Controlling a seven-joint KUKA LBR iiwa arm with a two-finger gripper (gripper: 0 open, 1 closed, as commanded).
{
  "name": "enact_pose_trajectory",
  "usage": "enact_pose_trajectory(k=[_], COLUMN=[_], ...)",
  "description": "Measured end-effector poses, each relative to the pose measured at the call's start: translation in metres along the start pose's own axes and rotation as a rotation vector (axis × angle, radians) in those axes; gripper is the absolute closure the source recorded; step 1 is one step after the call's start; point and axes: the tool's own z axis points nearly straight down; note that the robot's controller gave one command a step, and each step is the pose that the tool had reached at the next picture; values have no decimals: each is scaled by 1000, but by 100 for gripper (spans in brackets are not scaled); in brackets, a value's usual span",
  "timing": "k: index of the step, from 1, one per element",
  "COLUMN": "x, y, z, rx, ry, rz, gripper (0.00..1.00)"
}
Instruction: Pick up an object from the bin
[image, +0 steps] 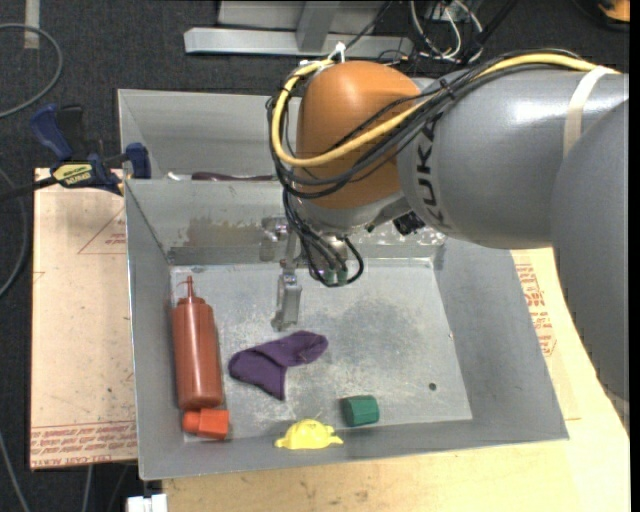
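Now gripper (287, 316) hangs just above purple cloth (279, 361) at bin (400, 330) centre, prob. nearest pick; jaws: can't tell.

Red bottle (196, 350), green block (359, 410), yellow toy (308, 435)

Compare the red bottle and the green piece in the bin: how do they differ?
The red bottle is long, slim, with a nozzle; the green piece is short and stubby. The bottle lies beside the left wall, the green piece near the front. Both rest on the bin floor.
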Motion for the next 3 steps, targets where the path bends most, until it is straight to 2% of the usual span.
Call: enact_pose_trajectory(k=[1,2,3], x=[-23,-1,54], y=[-23,-40,-38], z=[41,88,146], rx=[-1,0,-2], ry=[2,-3,2], rz=[-10,-127,10], gripper=[0,0,100])
